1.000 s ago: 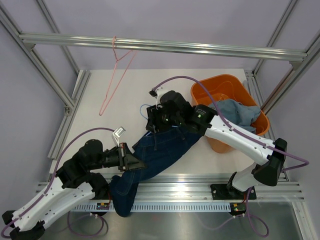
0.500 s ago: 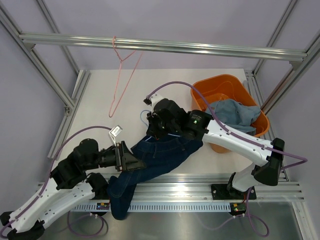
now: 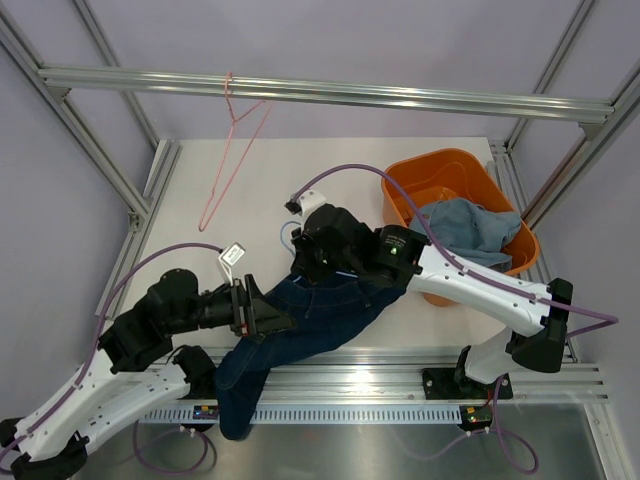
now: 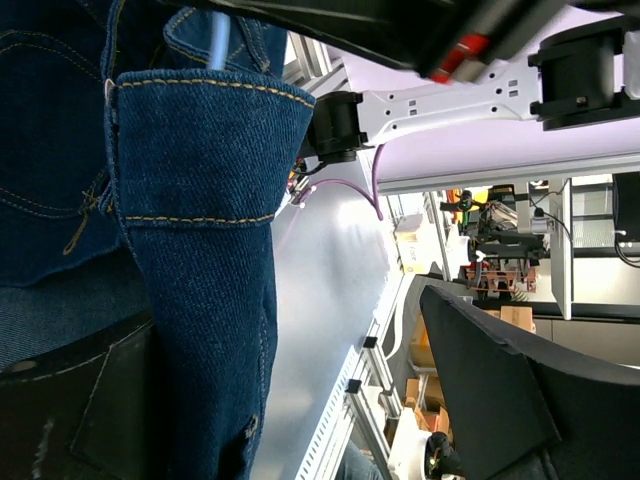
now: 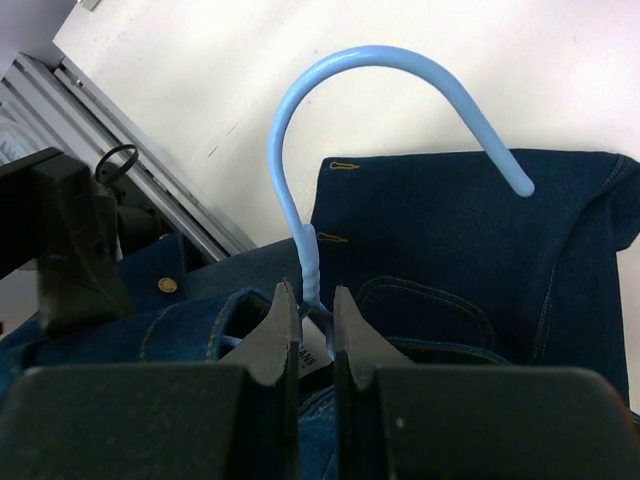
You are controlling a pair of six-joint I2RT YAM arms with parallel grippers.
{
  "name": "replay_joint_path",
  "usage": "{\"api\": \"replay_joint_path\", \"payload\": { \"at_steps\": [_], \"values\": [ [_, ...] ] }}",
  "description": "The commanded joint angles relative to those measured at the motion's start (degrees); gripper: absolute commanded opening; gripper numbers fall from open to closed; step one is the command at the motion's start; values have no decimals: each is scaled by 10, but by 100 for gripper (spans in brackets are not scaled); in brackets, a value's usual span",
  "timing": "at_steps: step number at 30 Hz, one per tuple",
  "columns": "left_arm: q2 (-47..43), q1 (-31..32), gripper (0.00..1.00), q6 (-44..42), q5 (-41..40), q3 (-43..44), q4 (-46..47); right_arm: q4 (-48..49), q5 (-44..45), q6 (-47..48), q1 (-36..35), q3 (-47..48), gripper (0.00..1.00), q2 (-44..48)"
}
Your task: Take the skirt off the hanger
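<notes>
Since the denim skirt [image 3: 320, 310] hangs slantwise above the table [image 3: 330, 170], its long axis runs from near-left to far-right. The hem spills over the front rail [image 3: 400, 375] and the waistband sits toward the far end.

The left gripper [image 3: 266, 320] is nearer the waistband end, on the skirt's middle. In the left wrist view its fingers are spread wide, with a denim fold lying against one finger and daylight beside the other, so it isn't pinching.

Farther in, the right gripper [image 5: 308, 300] is pressed onto the twisted neck of the blue wire hanger [image 5: 385, 54]. The hook curves up and away from the claw, toward the far side. The skirt sits on the claw's near side, its waistband right under and around the fingertips and still on the hanger.

Judgement: the right arm has the hanger, so the pull goes along that axis, hanger far and skirt near. The left needs a grip first.

Beyond are the orange basket [image 3: 400, 180] at far right and the pink hanger [image 3: 235, 150] on the top bar.
</notes>
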State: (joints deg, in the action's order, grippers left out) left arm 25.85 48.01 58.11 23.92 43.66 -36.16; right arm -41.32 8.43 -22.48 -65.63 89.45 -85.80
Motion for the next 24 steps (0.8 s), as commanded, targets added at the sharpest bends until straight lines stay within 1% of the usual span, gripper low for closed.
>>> {"api": "replay_joint_path", "payload": {
  "at_steps": [1, 3, 4, 6, 7, 9, 13, 14, 15, 16, 17, 18, 19, 20, 21, 22, 23, 24],
  "values": [
    [7, 2, 91, -16, -8, -2, 61, 13, -1, -19, -19, 45, 0, 23],
    [15, 2, 91, -17, -5, -10, 71, 14, -8, -19, -28, 55, 0, 19],
    [17, 2, 86, -19, -1, -13, 73, 15, -13, -20, -31, 57, 0, 18],
    [22, 2, 80, -20, -1, -15, 77, 15, -18, -21, -37, 65, 0, 14],
    [25, 2, 73, -24, -2, -15, 78, 13, -19, -24, -40, 69, 0, 13],
    [29, 2, 67, -28, -3, -11, 73, 11, -23, -26, -44, 73, 0, 12],
    [32, 2, 51, -40, -19, -3, 56, 12, -25, -30, -51, 74, 0, 17],
    [31, 2, 30, -40, -19, -3, 56, 11, -25, -32, -52, 75, 0, 19],
    [29, 1, 12, -41, -19, -2, 56, 11, -25, -33, -53, 75, 0, 20],
    [31, 2, 0, -43, -24, -1, 51, 10, -27, -32, -54, 74, 0, 22],
    [27, 2, 0, -46, -25, 0, 47, 7, -27, -30, -54, 76, 0, 23],
    [24, 2, 0, -48, -23, -1, 44, 4, -25, -28, -55, 77, 5, 27],
    [20, 2, 0, -52, -36, 7, 35, -2, -8, -27, -54, 78, 42, 29],
    [10, 2, 0, -55, -47, 12, 20, -17, 8, -27, -54, 82, 58, 31],
    [6, 2, 0, -60, -52, 16, -2, -25, 24, -27, -54, 84, 69, 39],
    [2, 2, 0, -69, -58, 21, -12, -35, 60, -27, -54, 86, 77, 45],
    [-1, 2, 0, -70, -63, 29, -23, -53, 78, -27, -54, 91, 90, 51],
    [-7, 2, 0, -73, -67, 32, -38, -60, 91, -27, -54, 92, 91, 65]
  ]
}}
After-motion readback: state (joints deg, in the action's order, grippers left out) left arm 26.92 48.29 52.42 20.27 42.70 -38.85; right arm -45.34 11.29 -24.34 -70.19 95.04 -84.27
